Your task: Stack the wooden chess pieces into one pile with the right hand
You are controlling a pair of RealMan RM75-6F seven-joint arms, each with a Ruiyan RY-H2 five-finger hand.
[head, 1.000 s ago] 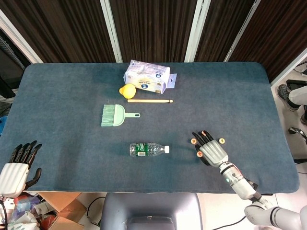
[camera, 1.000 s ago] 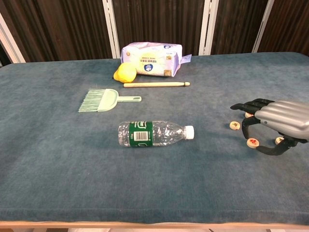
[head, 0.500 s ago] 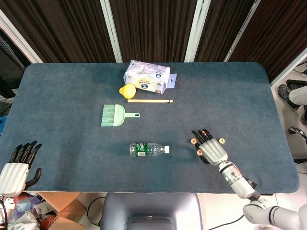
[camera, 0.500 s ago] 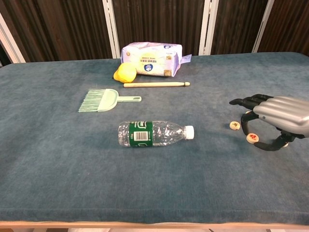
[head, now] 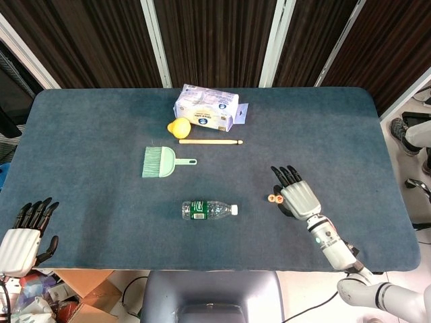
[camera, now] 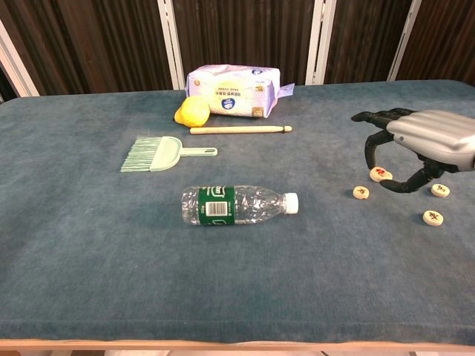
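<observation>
Wooden chess pieces lie flat on the blue table [camera: 89, 245] to the right of the plastic water bottle [camera: 239, 204], and none is stacked on another. In the chest view the nearest piece to the bottle [camera: 361, 193] is alone on the cloth, a red-marked piece [camera: 380, 174] is held in the air a little behind it, and two more pieces [camera: 441, 190] [camera: 433, 217] lie further right. The right hand [camera: 415, 144] hangs above the red-marked piece with its fingers [camera: 378, 117] spread forward and its thumb curved down beside that piece; it holds the piece between thumb and fingers. In the head view the right hand [head: 297, 195] covers most pieces, and only two pieces show at its side. The left hand [head: 25, 235] is far to the left of the bottle, at the table edge, fingers apart and empty. Behind the bottle lie a green dustpan brush [camera: 156, 154], a wooden stick [camera: 239, 130], a lemon [camera: 192, 111] and a pack of wipes [camera: 231, 80].
</observation>
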